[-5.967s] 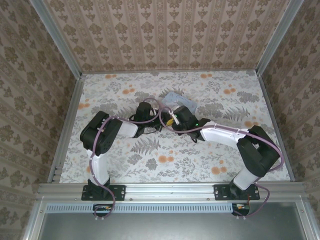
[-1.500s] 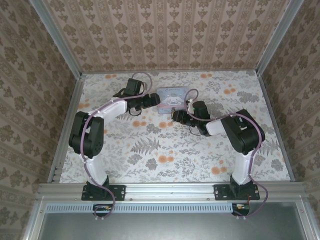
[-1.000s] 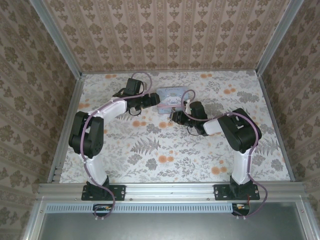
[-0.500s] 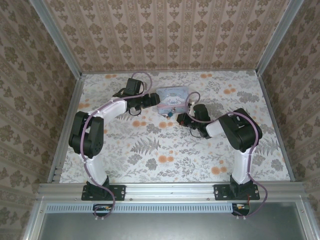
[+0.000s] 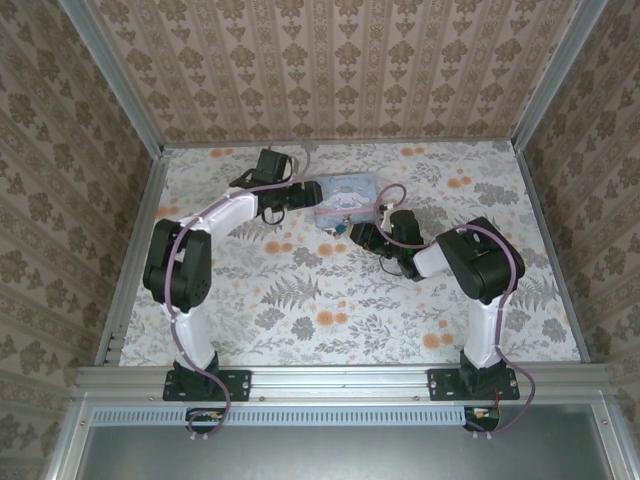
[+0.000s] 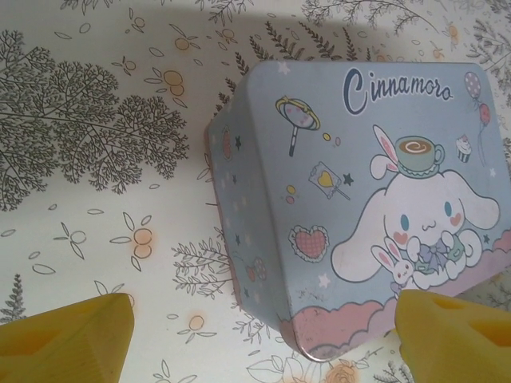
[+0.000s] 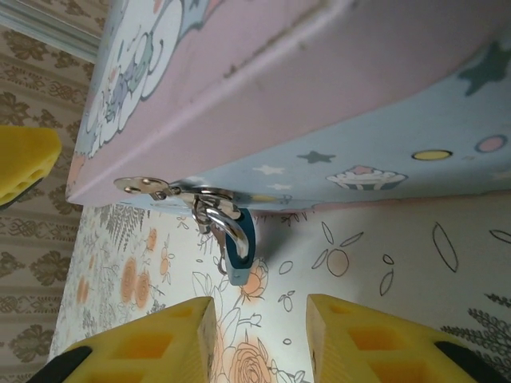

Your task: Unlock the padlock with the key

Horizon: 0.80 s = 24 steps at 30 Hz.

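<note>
We see the padlock (image 7: 237,237) hanging on the hasp (image 7: 172,190) of the tin (image 7: 335,120); its keyhole end is hard to make out. Just below it is the right gripper (image 7: 259,307), a little apart and empty. The left gripper (image 6: 263,299), its fingers (image 6: 64,335) cut off by the frame, is spread wide at the tin's corner and holds nothing. Six seconds ago both grippers crowded together at the tin; now they flank it.

Sm. teal padlock (image 7: 239,242) on tin hasp (image 7: 160,188)
</note>
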Each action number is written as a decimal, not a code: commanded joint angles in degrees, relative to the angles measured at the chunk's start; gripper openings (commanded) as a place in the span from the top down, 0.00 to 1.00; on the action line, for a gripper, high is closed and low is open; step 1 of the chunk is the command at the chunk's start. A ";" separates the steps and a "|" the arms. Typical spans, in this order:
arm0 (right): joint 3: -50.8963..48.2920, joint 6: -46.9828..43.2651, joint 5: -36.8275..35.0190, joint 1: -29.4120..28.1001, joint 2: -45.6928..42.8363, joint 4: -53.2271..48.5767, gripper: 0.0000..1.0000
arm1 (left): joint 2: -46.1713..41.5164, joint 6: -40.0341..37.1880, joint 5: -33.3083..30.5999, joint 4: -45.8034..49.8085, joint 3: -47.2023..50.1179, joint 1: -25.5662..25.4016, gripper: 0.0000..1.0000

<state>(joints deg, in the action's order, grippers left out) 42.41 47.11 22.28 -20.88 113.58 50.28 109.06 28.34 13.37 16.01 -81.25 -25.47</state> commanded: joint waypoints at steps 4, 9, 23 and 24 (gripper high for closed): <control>1.66 2.18 -1.22 -1.16 3.49 1.63 0.63 | 3.81 -2.28 -1.39 3.54 -4.62 -0.11 0.14; 2.83 2.61 -2.63 -1.88 4.13 1.17 0.63 | 4.95 -2.67 -1.76 4.03 -5.66 -0.19 0.14; 4.76 5.75 -4.51 -2.06 7.08 4.40 0.69 | 6.39 -2.72 -2.03 4.56 -5.84 -0.28 0.14; 4.87 5.93 -4.60 -2.07 7.24 4.69 0.70 | 6.43 -2.67 -2.01 4.64 -5.79 -0.30 0.14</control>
<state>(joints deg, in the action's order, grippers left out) 46.39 51.66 19.62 -22.52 118.52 54.83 114.69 27.11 12.10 18.87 -85.06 -25.47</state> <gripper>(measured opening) 0.303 0.861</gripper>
